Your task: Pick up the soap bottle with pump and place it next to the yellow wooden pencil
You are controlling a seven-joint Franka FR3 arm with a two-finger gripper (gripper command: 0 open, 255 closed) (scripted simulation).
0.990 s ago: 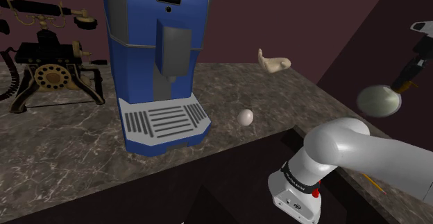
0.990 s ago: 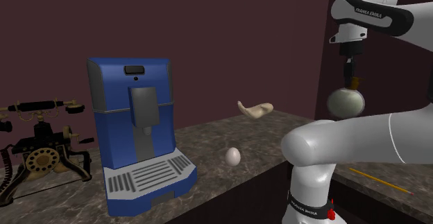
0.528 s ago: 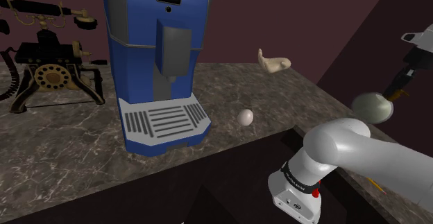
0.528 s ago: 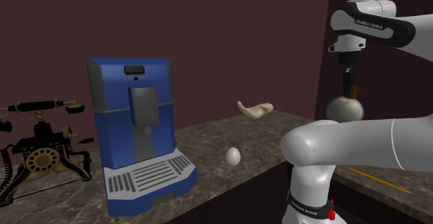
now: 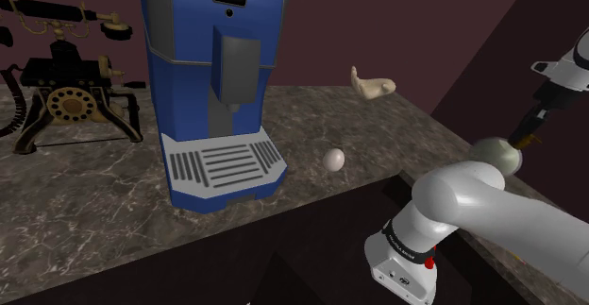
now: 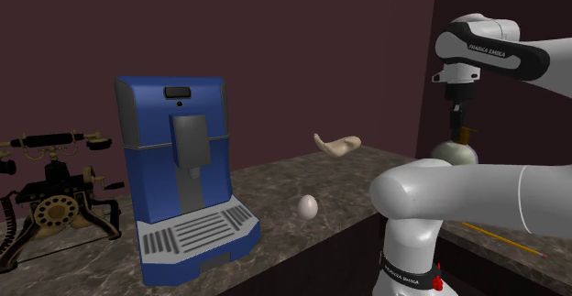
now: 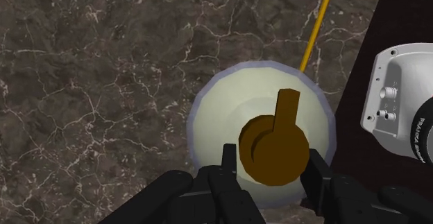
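**Over the marbled tabletop (image 7: 104,84): soap bottle (image 7: 229,118) gripped at its pump**

The pale, round bottle is clasped by the jaws, which are closed on its brown pump (image 7: 274,146). A yellow pencil (image 7: 316,28) is seen lying near it. "FRANKA EMIKA" is printed on the arm (image 6: 486,53).

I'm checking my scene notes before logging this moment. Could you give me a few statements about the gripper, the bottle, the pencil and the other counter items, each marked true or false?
1. The gripper is shut on the brown pump of the soap bottle. True.
2. The yellow pencil lies on the marbled counter. True.
3. The egg rests on top of the coffee machine. False: it lies on the counter beside the machine, not touching it.
4. The coffee machine is red. False: it is blue.
5. The telephone stands to the shoulder view's left of the machine. True.
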